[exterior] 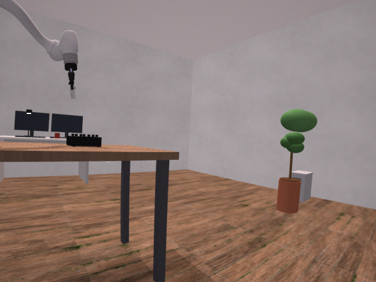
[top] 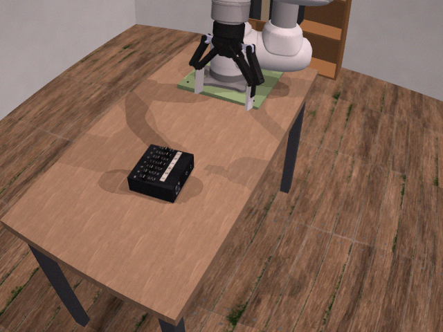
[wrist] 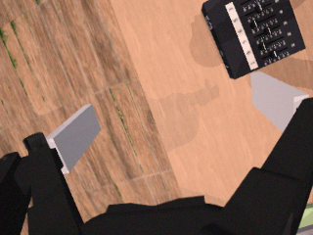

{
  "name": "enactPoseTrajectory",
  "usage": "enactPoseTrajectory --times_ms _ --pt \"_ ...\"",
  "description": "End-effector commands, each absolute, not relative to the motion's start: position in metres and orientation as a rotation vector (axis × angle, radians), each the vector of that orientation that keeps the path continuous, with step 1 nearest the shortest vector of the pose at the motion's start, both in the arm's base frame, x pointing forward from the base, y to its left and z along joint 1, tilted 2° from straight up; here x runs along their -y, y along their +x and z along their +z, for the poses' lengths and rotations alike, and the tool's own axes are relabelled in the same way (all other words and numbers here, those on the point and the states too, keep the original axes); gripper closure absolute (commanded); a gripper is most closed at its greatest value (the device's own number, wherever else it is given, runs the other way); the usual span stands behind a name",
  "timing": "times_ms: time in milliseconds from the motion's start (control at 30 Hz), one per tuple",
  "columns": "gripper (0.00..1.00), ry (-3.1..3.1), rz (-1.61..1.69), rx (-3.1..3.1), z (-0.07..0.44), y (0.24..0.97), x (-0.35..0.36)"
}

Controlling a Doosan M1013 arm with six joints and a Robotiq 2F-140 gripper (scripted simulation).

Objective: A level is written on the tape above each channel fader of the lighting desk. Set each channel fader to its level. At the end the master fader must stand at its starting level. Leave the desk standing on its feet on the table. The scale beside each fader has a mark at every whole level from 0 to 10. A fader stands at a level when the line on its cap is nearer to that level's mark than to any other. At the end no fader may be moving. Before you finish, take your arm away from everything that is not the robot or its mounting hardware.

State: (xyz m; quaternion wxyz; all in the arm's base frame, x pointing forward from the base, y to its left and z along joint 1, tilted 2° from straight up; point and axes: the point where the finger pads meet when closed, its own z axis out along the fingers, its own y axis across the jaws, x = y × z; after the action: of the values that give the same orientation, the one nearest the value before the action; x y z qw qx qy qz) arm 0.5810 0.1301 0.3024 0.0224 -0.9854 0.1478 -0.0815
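Observation:
The lighting desk (top: 160,172) is a small black box with several faders and a white tape strip (top: 172,166). It stands on its feet in the middle of the wooden table. It also shows in the exterior view (exterior: 83,140) and at the top right of the wrist view (wrist: 254,33). The numbers on the tape and the fader caps are too small to read. My gripper (top: 224,95) hangs high above the far end of the table, well away from the desk, open and empty. In the wrist view its two grey pads (wrist: 176,117) stand wide apart.
The arm's base stands on a green plate (top: 230,87) at the table's far end. A wooden shelf (top: 323,39) stands behind it. Two monitors (exterior: 48,123) stand on another desk beyond. A potted plant (exterior: 292,160) stands far to the right.

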Motion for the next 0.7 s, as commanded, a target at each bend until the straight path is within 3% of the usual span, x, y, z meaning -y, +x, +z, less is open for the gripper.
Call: enactPoseTrajectory --times_ms 0,367,667 --pt "0.00 -3.080 -0.189 -0.392 0.270 0.598 -0.085" --pt "0.00 -3.101 -0.025 -0.240 0.188 0.612 0.035" --pt "0.00 -3.100 -0.017 -0.232 0.184 0.611 0.041"
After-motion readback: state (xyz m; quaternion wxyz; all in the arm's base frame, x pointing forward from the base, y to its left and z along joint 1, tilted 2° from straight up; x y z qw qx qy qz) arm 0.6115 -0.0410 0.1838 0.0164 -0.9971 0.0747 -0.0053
